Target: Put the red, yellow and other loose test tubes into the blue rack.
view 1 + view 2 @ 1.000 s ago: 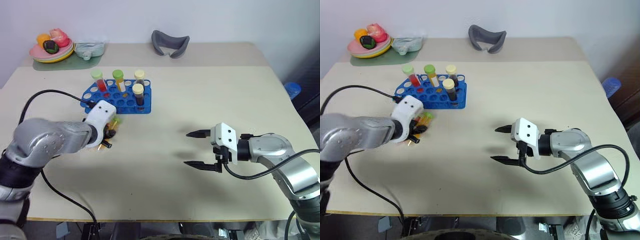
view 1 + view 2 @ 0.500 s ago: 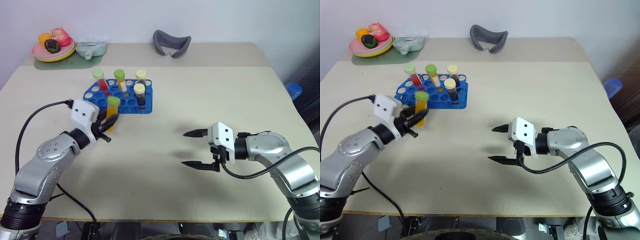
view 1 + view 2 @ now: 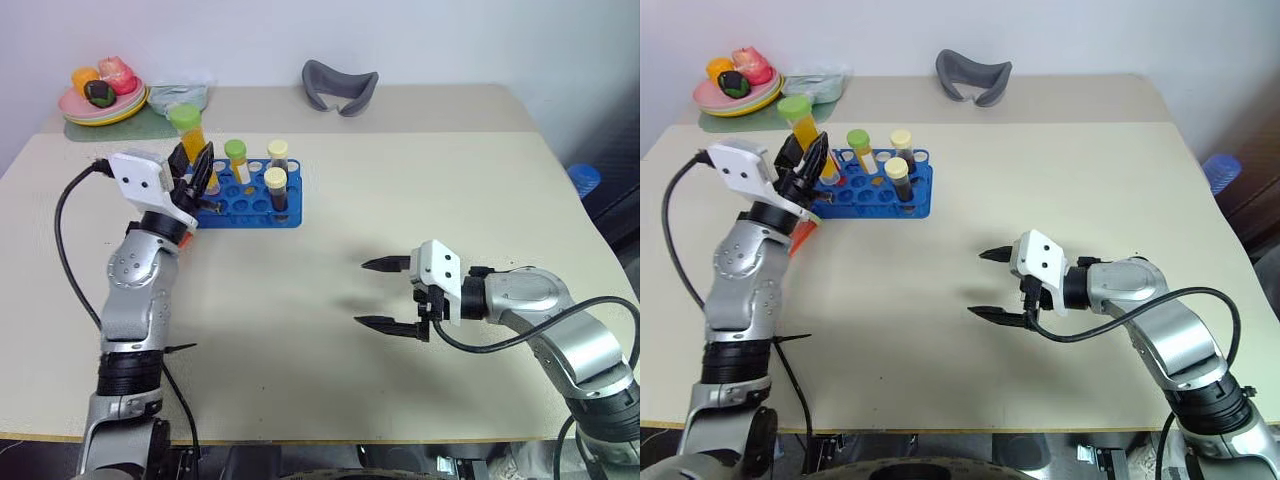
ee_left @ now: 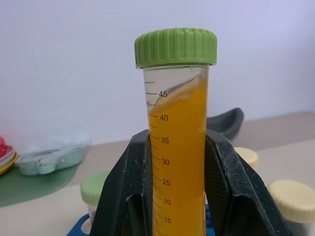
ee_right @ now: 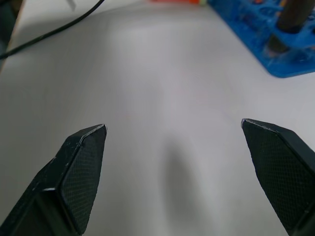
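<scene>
Left end effector (image 3: 193, 165) is clamping an orange-filled test tube with green screw cap (image 4: 176, 142), holding it upright in the upper left of the frame, just above the blue rack (image 3: 283, 210) on the surface (image 3: 400, 180). Tube is looking rigid, slick plastic, liquid-weighted; mid-barrel grip seems soundest. Right end effector (image 3: 386, 295) is hanging at lower centre-right, fingers wide apart, empty.

A pale beige table (image 3: 330, 380) carries a blue rack (image 3: 262, 205) of capped tubes near its far left. Behind it, a green mat (image 3: 120, 125) holds stacked pink-and-yellow plates (image 3: 100, 108) and a pale green container (image 3: 183, 95). A grey curved object (image 3: 340, 86) lies at the far edge
</scene>
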Robot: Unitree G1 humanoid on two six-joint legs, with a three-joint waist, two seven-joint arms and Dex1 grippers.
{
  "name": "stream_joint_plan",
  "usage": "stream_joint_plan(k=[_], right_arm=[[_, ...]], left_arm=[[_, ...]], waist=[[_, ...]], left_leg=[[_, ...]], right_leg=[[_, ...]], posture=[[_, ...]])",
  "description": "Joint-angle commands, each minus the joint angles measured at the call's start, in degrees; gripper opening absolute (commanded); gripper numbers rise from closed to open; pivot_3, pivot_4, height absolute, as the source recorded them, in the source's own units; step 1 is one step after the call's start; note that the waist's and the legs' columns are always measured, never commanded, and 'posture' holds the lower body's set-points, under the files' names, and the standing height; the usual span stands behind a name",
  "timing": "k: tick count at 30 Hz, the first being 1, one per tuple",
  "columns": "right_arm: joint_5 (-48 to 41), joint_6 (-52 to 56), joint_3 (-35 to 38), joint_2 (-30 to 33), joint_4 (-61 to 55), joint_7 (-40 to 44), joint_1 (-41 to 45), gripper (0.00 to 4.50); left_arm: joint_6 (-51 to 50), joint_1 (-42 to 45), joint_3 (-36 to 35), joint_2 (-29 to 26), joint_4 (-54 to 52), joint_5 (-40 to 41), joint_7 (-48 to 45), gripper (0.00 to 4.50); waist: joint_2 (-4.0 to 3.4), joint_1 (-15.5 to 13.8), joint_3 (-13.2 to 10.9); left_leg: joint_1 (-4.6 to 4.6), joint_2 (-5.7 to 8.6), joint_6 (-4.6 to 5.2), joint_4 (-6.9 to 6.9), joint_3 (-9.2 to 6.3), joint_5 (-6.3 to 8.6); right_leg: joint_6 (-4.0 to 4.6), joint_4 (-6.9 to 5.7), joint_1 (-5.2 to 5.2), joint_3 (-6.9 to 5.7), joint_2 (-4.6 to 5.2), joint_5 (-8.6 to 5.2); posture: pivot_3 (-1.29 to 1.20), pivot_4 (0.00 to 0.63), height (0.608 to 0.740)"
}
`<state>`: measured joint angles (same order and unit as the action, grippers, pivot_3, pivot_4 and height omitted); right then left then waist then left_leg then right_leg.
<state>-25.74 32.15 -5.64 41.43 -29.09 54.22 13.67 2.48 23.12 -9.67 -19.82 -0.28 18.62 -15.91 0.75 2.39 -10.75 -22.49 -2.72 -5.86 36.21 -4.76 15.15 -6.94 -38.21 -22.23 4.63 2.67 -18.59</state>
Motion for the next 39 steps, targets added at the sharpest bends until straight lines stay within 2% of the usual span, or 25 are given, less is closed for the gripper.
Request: stream_joint_plan(k=[1, 8, 15, 39], right_arm=[[-5.8, 3.0, 4.5, -1.9, -4.0, -2.9, 0.9, 4.50], [-12.8, 7.1, 7.1, -5.7, -8.7, -9.3, 0.7, 4.50], [-11.2, 6.9, 4.9, -8.6, -9.4, -14.8, 0.0, 4.50], [-10.9, 6.2, 4.6, -8.4, -8.4, -15.9, 0.6, 4.50]], left_arm=[[5.8, 2.0, 0.9, 1.7, 2.9, -1.7, -2.1, 0.79], [11.2, 4.5, 0.7, 4.6, 10.5, -3.4, -3.5, 0.79], [13.8, 5.6, 1.2, 6.4, 15.6, -4.7, -4.1, 0.79], [20.9, 6.0, 1.1, 8.8, 25.7, -7.8, -2.7, 0.79]], waist=[[0.00, -0.1, 0.0], [0.00, 0.0, 0.0], [0.00, 0.0, 0.0], [-0.01, 0.0, 0.0]], left_leg=[[-0.01, 0.00, 0.00, 0.00, 0.00, 0.00], [0.00, 0.00, 0.00, 0.00, -0.01, 0.00], [0.00, 0.00, 0.00, 0.00, -0.02, 0.00], [0.01, 0.00, 0.00, -0.01, -0.03, 0.00]], right_leg=[[0.00, 0.00, 0.00, 0.00, 0.00, 0.00], [0.00, -0.02, 0.00, -0.01, -0.01, 0.00], [-0.01, -0.03, -0.01, -0.01, -0.01, 0.00], [-0.01, -0.03, 0.01, -0.02, -0.01, 0.00]], posture=[[0.00, 0.150, 0.740], [0.00, 0.150, 0.740], [0.00, 0.150, 0.740], [0.00, 0.150, 0.740]])
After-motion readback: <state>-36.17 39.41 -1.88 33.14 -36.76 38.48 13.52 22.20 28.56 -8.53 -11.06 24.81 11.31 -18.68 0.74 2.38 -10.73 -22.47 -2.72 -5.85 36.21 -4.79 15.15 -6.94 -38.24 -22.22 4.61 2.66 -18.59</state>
